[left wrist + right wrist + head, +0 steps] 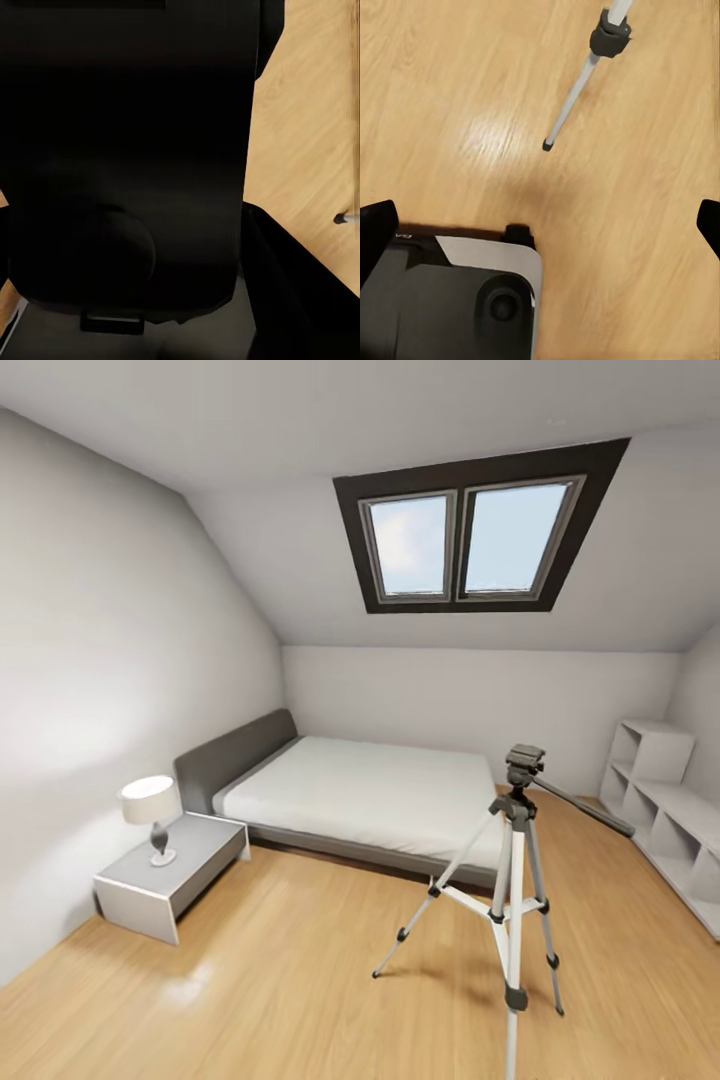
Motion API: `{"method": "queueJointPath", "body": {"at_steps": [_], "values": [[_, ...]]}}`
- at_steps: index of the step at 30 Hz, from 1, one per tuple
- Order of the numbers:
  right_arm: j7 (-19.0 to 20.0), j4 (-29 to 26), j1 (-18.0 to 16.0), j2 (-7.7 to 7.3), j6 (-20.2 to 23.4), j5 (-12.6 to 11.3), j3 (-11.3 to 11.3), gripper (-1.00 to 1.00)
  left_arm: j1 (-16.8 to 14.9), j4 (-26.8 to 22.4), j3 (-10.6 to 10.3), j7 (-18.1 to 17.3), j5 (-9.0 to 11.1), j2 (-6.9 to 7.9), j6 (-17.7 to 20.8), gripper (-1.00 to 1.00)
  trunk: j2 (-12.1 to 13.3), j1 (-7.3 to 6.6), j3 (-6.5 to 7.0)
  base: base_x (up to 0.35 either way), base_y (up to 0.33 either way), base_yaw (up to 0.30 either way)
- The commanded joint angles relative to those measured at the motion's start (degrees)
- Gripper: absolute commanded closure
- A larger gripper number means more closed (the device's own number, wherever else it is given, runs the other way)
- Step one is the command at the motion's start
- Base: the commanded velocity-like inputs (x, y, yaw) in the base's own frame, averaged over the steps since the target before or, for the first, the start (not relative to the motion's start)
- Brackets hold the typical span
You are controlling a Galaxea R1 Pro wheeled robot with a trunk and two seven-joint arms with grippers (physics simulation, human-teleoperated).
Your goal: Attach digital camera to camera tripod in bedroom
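Head view: camera tripod (515, 880) upright, handle rightward.

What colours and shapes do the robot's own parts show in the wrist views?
The right tool shows two plain black fingertips, blunt and matt, with no markings or cables visible. Near them is the robot's base: black with a light grey panel and a rounded corner. The left wrist view shows smooth black housing with a round bulge; which part it is cannot be told.
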Motion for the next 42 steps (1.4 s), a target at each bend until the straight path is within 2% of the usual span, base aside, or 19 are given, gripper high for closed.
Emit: {"method": "queueJointPath", "body": {"at_steps": [1,14,20,42], "values": [[-0.12,0.09,-0.07,0.01,-0.04,0.58,0.01,-1.00,-0.03,0.05,-0.49,-0.18,0.45,0.00,-0.17,1.00,-0.03,0.04,-0.02,0.200,0.080,-0.295],[-0.19,0.14,-0.07,-0.38,-1.43,0.41,0.00,-1.00,-0.01,0.12,-0.57,-0.20,0.33,-0.07,-0.24,1.00,-0.03,0.04,-0.02,0.246,0.168,-0.295],[-0.19,0.14,-0.07,-1.09,-1.45,0.38,0.01,-1.00,-0.01,0.12,-0.58,-0.17,0.36,-0.04,-0.24,1.00,-0.03,0.04,-0.02,0.036,0.036,-0.295],[-0.19,0.14,-0.07,-1.20,-1.38,0.38,0.01,-1.00,-0.01,0.10,-0.58,-0.13,0.37,-0.04,-0.24,1.00,-0.03,0.04,-0.02,0.001,0.001,-0.295]]}}
